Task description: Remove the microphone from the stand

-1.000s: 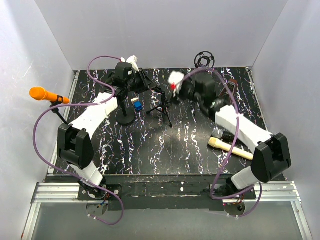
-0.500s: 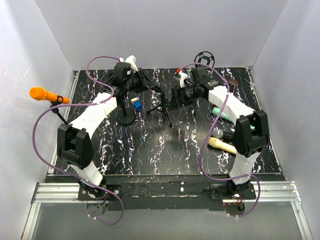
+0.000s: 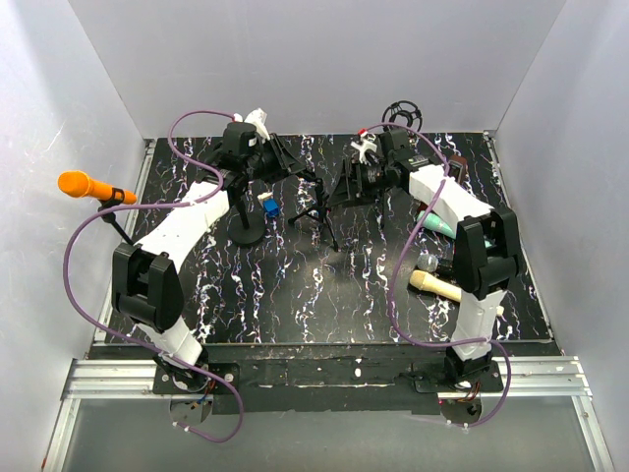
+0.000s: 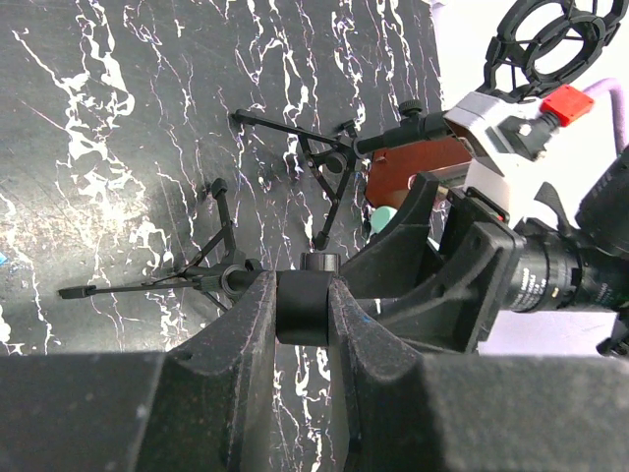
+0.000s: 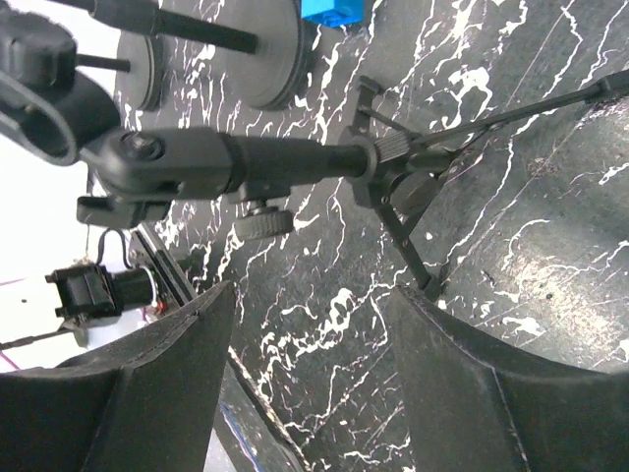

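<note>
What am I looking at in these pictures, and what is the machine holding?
This is a robot: two arms bolted at the near edge of a dark marbled table. The wide picture is from a camera above and behind, with the left arm on the left and the right arm on the right. The other two are from cameras on the wrists, one per arm. Mid-table is a small tripod stand; an orange microphone is mounted at the left, and a cream microphone and a teal microphone lie at the right. The left end effector is shut on a black cylinder, seemingly part of the tripod stand. The right end effector is open and empty, near that stand.
</note>
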Available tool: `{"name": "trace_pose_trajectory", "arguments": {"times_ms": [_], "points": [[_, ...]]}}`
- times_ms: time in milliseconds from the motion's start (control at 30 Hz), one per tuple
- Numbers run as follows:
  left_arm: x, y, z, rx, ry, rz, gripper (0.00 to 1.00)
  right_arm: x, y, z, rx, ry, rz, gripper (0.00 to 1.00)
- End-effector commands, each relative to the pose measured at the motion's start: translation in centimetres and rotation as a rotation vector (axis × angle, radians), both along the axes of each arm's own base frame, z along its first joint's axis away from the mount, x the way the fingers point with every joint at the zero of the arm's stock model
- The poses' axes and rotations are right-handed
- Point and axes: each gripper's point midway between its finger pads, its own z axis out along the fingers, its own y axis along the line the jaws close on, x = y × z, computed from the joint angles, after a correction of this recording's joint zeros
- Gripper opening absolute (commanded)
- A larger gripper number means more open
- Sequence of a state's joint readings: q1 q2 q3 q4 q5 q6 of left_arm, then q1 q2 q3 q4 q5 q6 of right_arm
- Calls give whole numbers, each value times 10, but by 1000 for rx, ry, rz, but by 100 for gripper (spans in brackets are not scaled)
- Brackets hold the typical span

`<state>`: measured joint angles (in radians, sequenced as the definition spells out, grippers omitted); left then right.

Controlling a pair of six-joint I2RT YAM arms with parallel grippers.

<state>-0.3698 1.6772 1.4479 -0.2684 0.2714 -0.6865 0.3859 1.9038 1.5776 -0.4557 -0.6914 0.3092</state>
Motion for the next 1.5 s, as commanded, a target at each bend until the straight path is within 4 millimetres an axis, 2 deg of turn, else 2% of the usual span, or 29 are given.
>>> {"name": "trace_pose_trajectory", "arguments": {"times_ms": [0,300,500,667,800,1033,1200,1300,1467], "points": [[-4,16,-21,48,68,33,0,19,8,17,46,-19,-47,71],[-3,18,-22,46,73,36,0,26,16,19,49,-34,-68,72],[-3,18,-21,42,64,34,0,35,5,-3,-59,-41,-144,71],[-4,17,-21,38,64,30,0,41,6,-15,-122,-76,-152,71],[-4,18,-22,37,67,32,0,50,0,-35,-247,-112,-202,71],[-4,18,-21,37,61,33,0,52,-1,-42,-308,-174,-180,71],[-3,18,-19,35,55,31,0,36,3,-27,-283,-295,-11,72],[-4,18,-18,35,50,32,0,19,-3,-28,-290,-357,94,73],[-4,18,-20,30,53,31,0,-7,0,-11,-218,-383,187,74]]}}
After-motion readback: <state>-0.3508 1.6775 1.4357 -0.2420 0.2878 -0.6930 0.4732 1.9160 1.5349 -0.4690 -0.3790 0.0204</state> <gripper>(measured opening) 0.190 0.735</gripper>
